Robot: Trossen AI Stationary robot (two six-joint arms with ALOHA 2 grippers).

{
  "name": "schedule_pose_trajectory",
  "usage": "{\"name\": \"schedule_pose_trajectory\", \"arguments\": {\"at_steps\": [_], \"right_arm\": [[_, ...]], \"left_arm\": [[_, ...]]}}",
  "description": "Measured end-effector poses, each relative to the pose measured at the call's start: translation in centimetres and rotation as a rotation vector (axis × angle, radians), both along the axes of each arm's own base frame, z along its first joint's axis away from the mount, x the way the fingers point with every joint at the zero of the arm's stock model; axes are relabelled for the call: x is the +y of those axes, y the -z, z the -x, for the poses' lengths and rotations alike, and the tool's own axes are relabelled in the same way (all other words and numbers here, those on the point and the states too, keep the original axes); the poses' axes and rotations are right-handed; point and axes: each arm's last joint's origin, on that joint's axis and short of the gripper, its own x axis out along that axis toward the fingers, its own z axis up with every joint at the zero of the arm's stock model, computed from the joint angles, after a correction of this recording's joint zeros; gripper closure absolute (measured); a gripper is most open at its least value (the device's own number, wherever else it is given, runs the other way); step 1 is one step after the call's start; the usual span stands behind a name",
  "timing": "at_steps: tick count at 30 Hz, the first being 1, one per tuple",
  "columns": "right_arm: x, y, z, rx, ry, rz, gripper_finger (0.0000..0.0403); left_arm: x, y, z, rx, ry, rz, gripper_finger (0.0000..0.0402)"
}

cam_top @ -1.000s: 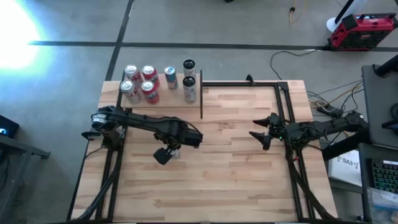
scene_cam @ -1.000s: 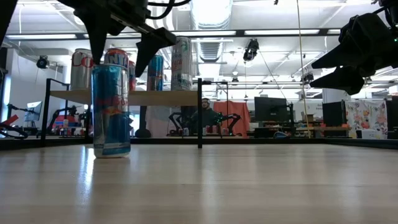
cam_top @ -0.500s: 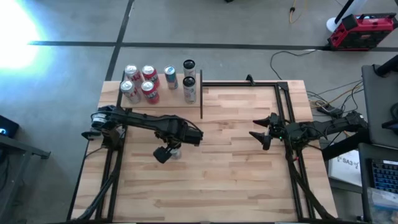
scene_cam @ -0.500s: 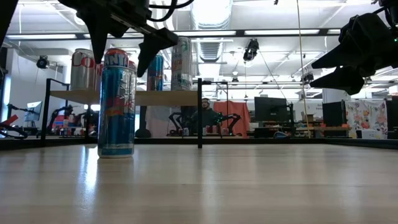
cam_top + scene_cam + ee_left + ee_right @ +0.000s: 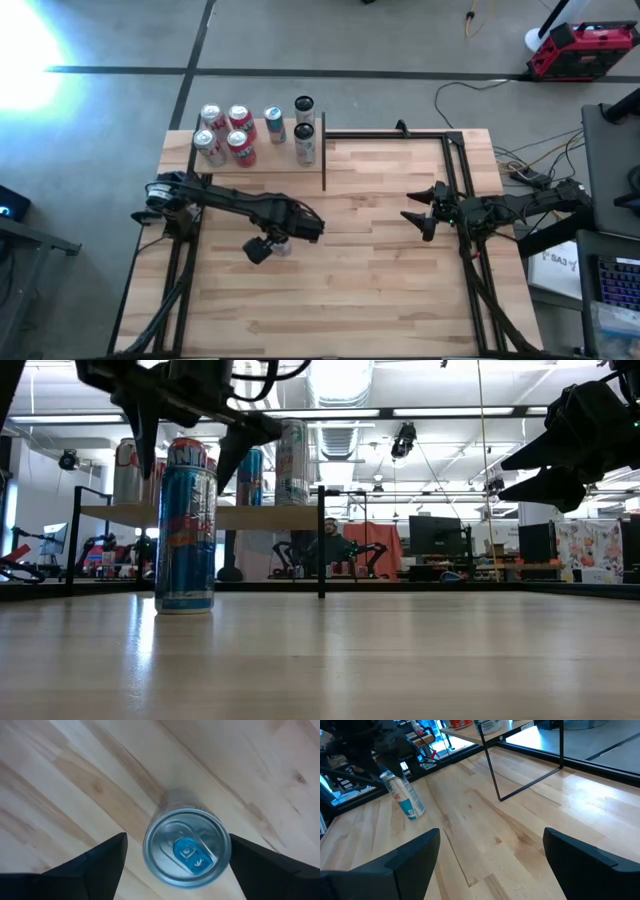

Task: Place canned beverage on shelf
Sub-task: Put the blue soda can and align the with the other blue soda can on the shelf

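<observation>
A blue and silver beverage can (image 5: pixel 185 540) stands upright on its base on the tabletop, left of centre; it also shows in the high view (image 5: pixel 283 243). My left gripper (image 5: pixel 185 465) hangs over it, pointing down and open. Its fingers stand on either side of the can's top (image 5: pixel 186 851); I cannot tell whether they touch it. The shelf (image 5: pixel 272 157), a pale board on a black frame, stands at the table's far left and carries several cans. My right gripper (image 5: pixel 412 218) is open and empty above the table's right side.
The shelf's black frame leg (image 5: pixel 321 540) stands on the table to the right of the blue can. The cans on the shelf (image 5: pixel 228 135) stand along its whole length. Black rails (image 5: pixel 455 170) run along the table's far and right edges.
My left gripper has shifted slightly above the blue can. The can has slid a little along the table and stays upright.
</observation>
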Motion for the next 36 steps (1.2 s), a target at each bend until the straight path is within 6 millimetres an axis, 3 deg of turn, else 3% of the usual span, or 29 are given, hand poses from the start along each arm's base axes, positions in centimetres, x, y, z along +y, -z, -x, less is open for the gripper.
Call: {"name": "schedule_pose_trajectory", "arguments": {"at_steps": [8, 17, 25, 30, 36], "right_arm": [[0.0, 0.0, 0.0, 0.0, 0.0, 0.0, 0.0067], [0.0, 0.0, 0.0, 0.0, 0.0, 0.0, 0.0067], [0.0, 0.0, 0.0, 0.0, 0.0, 0.0, 0.0067], [0.0, 0.0, 0.0, 0.0, 0.0, 0.0, 0.0067], [0.0, 0.0, 0.0, 0.0, 0.0, 0.0, 0.0067]], "left_arm": [[-0.1, 1.5, 0.0, -0.007, 0.013, 0.001, 0.0111], [-0.4, 1.5, 0.0, -0.009, 0.085, -0.018, 0.0177], [-0.9, 1.4, 0.1, -0.016, 0.14, -0.103, 0.0175], [-0.8, -0.2, 0.3, 0.001, 0.194, -0.113, 0.0177], [-0.6, -4.2, 0.7, -0.008, 0.217, -0.135, 0.0177]]}}
